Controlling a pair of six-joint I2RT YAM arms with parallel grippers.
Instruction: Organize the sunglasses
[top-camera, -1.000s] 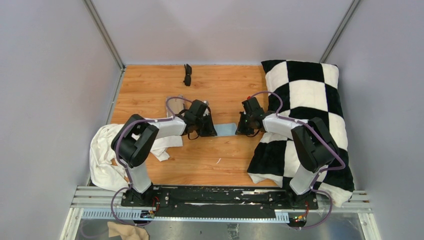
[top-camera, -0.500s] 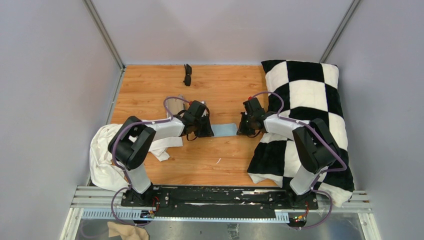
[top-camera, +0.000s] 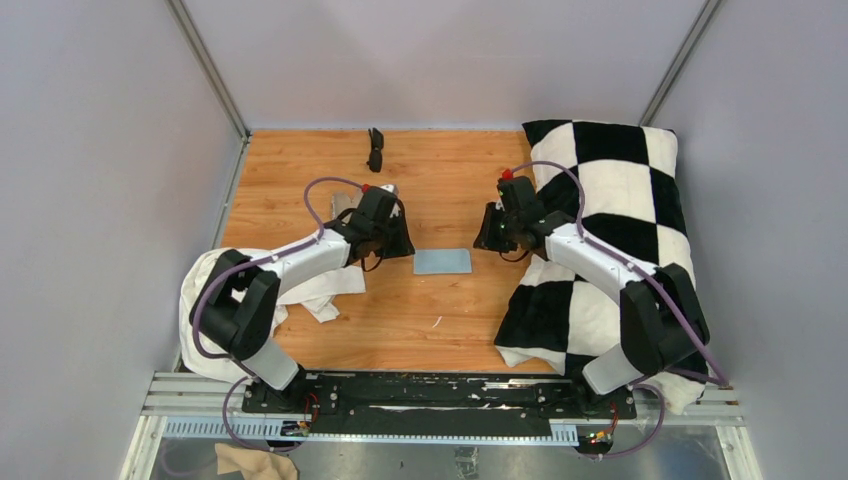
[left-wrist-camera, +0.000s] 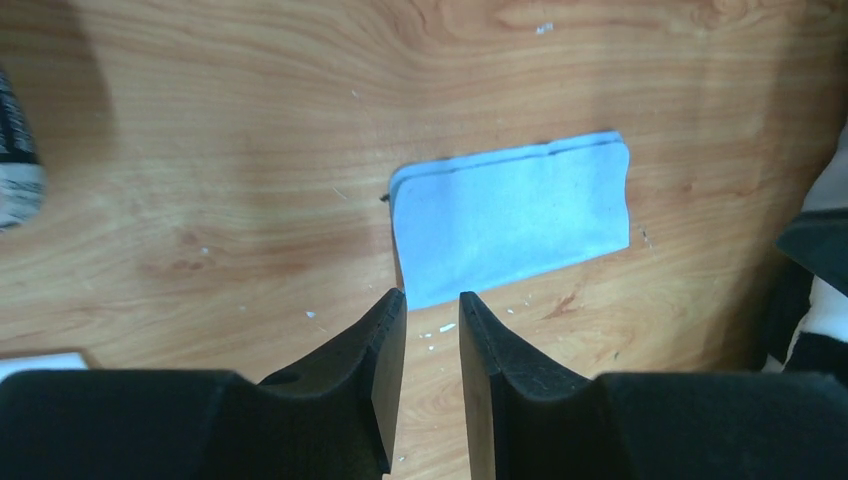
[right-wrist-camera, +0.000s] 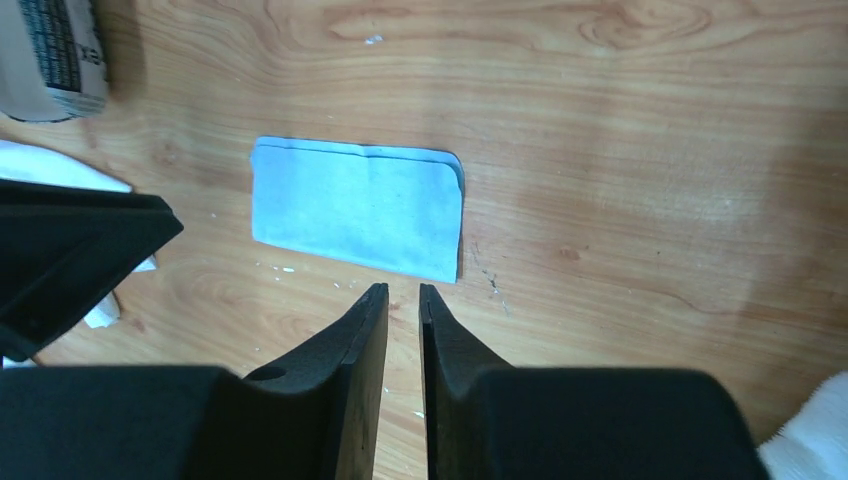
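From above, the sunglasses (top-camera: 375, 149), a small folded all-black pair with dark lenses, lie alone at the top centre of the orange-brown wooden tabletop (top-camera: 290, 170), close to the back wall and well apart from both arms. A flat light-blue rectangular cloth (top-camera: 443, 262) rests mid-frame. The left gripper (top-camera: 403, 245) is just beside the cloth's left edge and the right gripper (top-camera: 488, 238) is near its upper right corner. A large black-and-white checkered pillow (top-camera: 610, 195) fills the right side. A crumpled white cloth (top-camera: 210, 310) sits at lower left under the left arm. A tan-grey oblong case (top-camera: 345, 204) peeks out behind that arm.

In the left wrist view, the left gripper (left-wrist-camera: 432, 298) has its two black fingers barely parted, with bare wood showing through the narrow slit and nothing held. The blue cloth (left-wrist-camera: 510, 215) lies centre frame, its lower left corner just beyond the fingertips. The case's striped edge (left-wrist-camera: 15, 150) shows at the left border.

In the right wrist view, the right gripper (right-wrist-camera: 403, 290) also stands with only a thin gap between its fingers and grips nothing. The blue cloth (right-wrist-camera: 355, 205) lies just above and left of the tips, and the case (right-wrist-camera: 55, 50) is in the upper left corner. The sunglasses appear in neither wrist view.
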